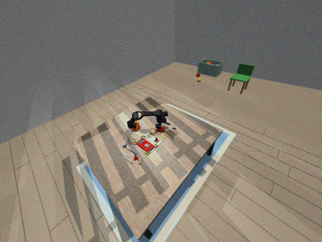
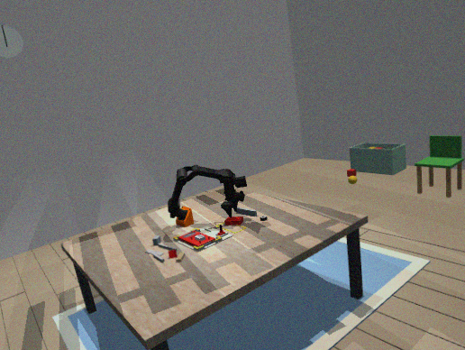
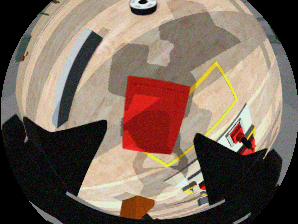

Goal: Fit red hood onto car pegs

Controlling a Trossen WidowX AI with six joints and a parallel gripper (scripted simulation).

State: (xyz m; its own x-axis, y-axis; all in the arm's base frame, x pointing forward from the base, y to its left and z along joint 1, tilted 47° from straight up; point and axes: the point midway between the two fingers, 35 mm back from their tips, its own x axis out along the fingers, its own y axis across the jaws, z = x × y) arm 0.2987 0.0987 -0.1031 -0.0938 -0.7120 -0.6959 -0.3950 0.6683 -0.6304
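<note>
A wooden patchwork table (image 2: 270, 253) fills the middle of the exterior view, standing on a blue rug (image 2: 311, 307). At the right edge of that view a green chair (image 2: 441, 163) stands beside a grey-green bin (image 2: 378, 158), with a red cube (image 2: 351, 172) and a yellow ball (image 2: 352, 179) close in front of the bin.

The black arm (image 2: 203, 173) arches from its orange base (image 2: 185, 216) near the table's centre over to the right. Its gripper (image 2: 229, 211) points downward with the jaws spread wide and nothing between them; in the wrist view the two dark fingers sit at lower left and lower right.

The red hood (image 3: 154, 121) lies on the table in the centre of the wrist view, between the fingers and below them, overlapping a yellow outline (image 3: 213, 106). In the exterior view the hood sits just under the gripper.

The red chassis in its jig (image 2: 197, 238) lies left of the hood, near it but apart. A small dark ring (image 3: 143, 4) rests at the top of the wrist view. Small loose parts (image 2: 163, 253) lie further left.
</note>
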